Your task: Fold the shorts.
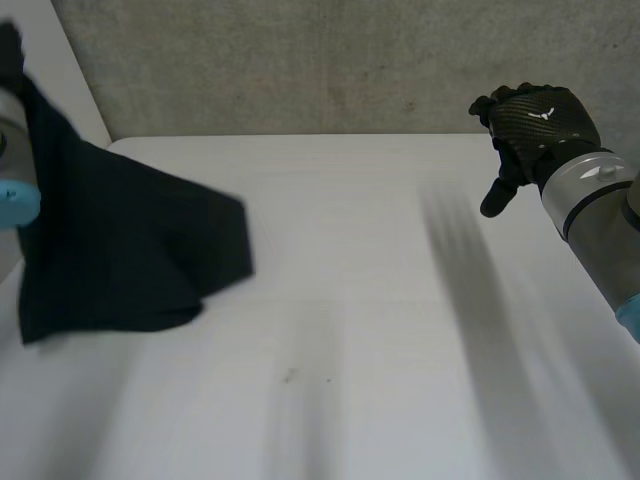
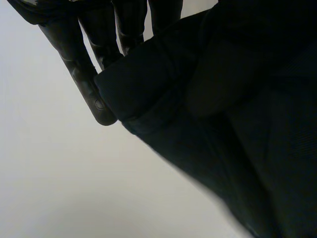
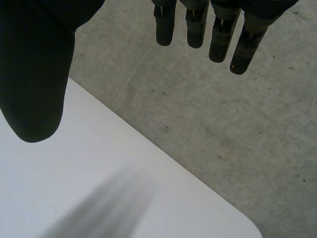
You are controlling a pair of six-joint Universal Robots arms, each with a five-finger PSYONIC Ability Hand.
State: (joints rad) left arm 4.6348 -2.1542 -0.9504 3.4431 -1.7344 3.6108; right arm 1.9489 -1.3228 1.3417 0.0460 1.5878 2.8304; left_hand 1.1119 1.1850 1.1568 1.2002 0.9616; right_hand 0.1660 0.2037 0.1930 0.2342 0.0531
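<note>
The dark shorts point(image 1: 120, 250) hang bunched off the table point(image 1: 380, 300) at its left side, lifted by my left arm point(image 1: 15, 205). In the left wrist view my left hand point(image 2: 84, 74) is shut on the shorts point(image 2: 223, 124), a thick folded edge of cloth lying against the fingers and under the thumb. My right hand point(image 1: 540, 125) is raised over the far right of the table, open and holding nothing. Its fingers point(image 3: 220, 34) hang straight and apart, with the thumb point(image 3: 34, 74) off to one side.
The white table has a rounded far corner point(image 3: 247, 228) below my right hand. Grey concrete floor point(image 1: 300, 60) lies beyond the far edge. A white panel point(image 1: 70, 70) stands at the far left, behind the shorts.
</note>
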